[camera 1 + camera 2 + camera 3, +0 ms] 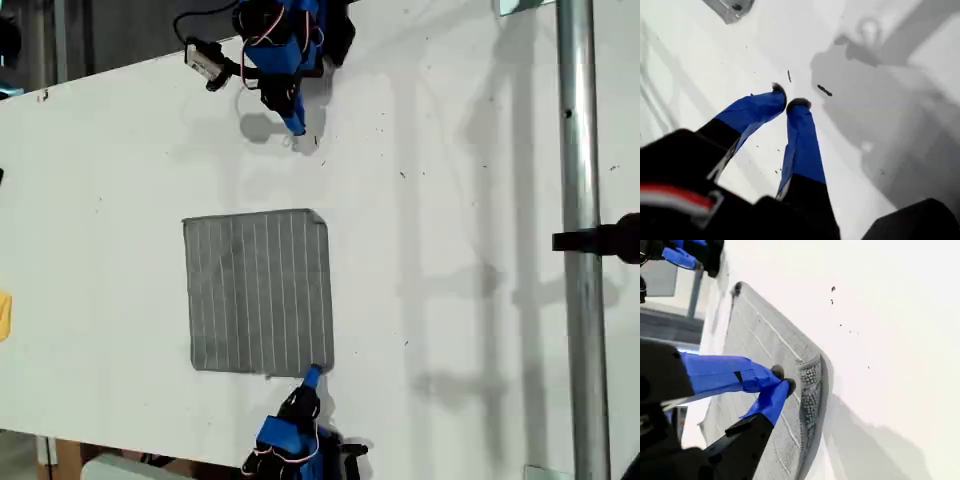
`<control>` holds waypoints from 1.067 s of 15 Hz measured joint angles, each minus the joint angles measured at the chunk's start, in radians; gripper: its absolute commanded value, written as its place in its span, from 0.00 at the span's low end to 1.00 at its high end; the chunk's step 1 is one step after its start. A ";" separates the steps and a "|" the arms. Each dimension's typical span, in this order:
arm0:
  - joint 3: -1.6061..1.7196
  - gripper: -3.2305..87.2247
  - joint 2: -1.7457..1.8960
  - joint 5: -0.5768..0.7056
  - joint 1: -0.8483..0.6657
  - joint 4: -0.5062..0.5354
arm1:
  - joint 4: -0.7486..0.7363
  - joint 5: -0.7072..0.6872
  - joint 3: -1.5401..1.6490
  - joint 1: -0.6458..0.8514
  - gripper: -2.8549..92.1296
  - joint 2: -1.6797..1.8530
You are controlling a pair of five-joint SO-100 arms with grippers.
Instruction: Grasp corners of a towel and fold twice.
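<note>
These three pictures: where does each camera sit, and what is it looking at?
Exterior view: overhead, looking down on the table; towel in the middle, both arms at opposite edges.
First wrist view: rides my first tool, facing bare table; jaws nearly shut, empty.
Second wrist view: rides my second tool, over the towel's corner.
Shared: the second tool at that corner shows in the exterior view too.

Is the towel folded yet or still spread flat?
Spread flat: the towel lies as one full square on the table, all four corners out; only its edge at my second claw looks slightly raised.
</note>
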 measured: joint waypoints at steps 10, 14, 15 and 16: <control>0.000 0.00 0.002 -0.594 -0.156 0.008 | 0.000 -0.008 -0.002 0.003 0.03 0.000; -0.040 0.00 -0.002 -0.753 -0.081 0.049 | 0.017 -0.008 -0.117 -0.025 0.03 -0.060; -0.091 0.00 -0.005 -0.769 -0.067 0.072 | 0.008 -0.009 -0.186 -0.031 0.03 -0.153; -0.155 0.00 -0.048 -0.772 -0.055 0.081 | -0.028 -0.025 -0.270 -0.032 0.03 -0.285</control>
